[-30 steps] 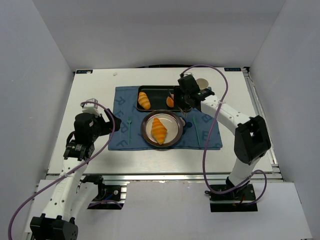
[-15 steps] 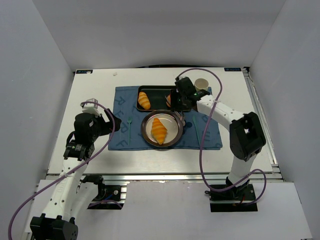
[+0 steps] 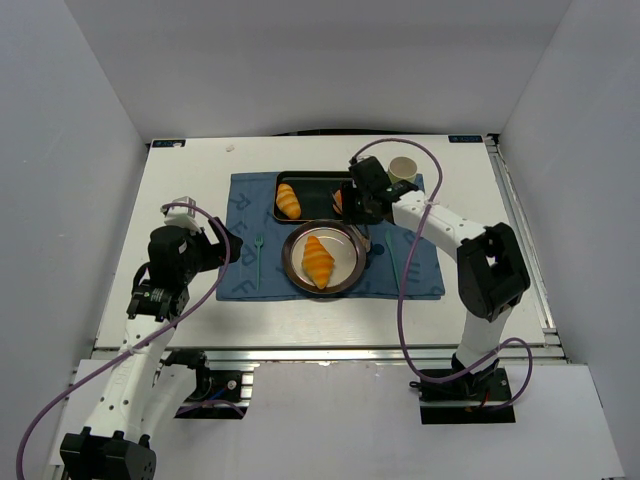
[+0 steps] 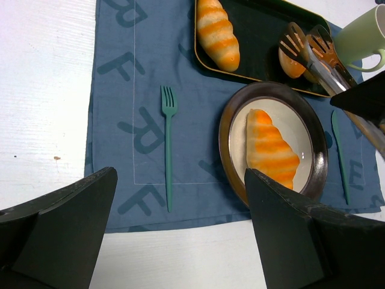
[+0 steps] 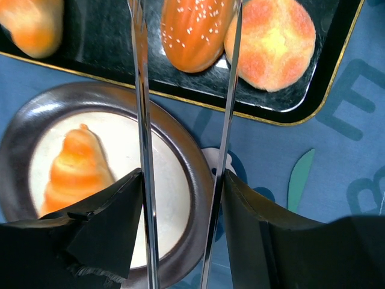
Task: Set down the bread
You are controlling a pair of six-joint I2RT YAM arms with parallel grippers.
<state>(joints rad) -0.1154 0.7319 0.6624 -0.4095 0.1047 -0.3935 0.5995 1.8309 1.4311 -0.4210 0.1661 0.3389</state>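
Observation:
A striped croissant [image 3: 318,260] lies on the round metal plate [image 3: 290,262]. The black tray [image 3: 310,180] behind it holds a striped roll [image 3: 288,200] and, at its right end, a sesame bun [image 5: 195,30] and a round bun [image 5: 271,42]. My right gripper [image 5: 180,186] is shut on metal tongs [image 5: 139,120]. The tongs' two arms stand apart on either side of the sesame bun; their tips are out of the wrist view. My left gripper [image 4: 180,229] is open and empty over the near left of the mat.
A blue placemat [image 3: 240,280] lies under the tray and plate. A teal fork [image 3: 257,255] lies left of the plate, a teal knife [image 3: 392,255] right of it. A pale green cup [image 3: 402,167] stands behind the tray's right end.
My right gripper has moved a little down toward the tray's right end with the tongs. The left arm has not moved.

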